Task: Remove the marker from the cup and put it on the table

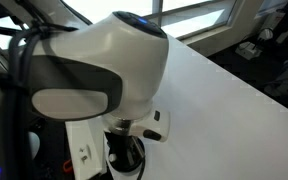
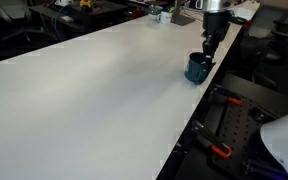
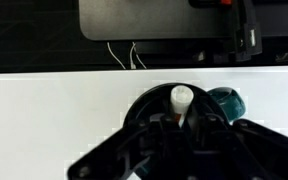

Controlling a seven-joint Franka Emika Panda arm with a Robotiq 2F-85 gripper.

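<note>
The cup [image 2: 197, 69] is small and dark and stands near the table's [image 2: 94, 90] edge, close to the robot. My gripper [image 2: 210, 46] hangs straight over it with its fingers reaching down to the rim. In the wrist view the cup's round black rim [image 3: 144, 105] rings my fingers [image 3: 180, 118]. The fingers are closed on the marker [image 3: 181, 97], whose white end sticks up between them. The marker's lower part is hidden inside the cup. In an exterior view the arm's white body [image 1: 99, 65] partly blocks the cup and gripper.
A teal rounded part [image 3: 227, 100] sits beside the cup rim. Beyond the table's edge are black equipment and clamps [image 2: 229, 120]. Clutter stands at the table's far end [image 2: 159, 14]. A dark monitor or panel [image 3: 149, 20] lies past the table's edge.
</note>
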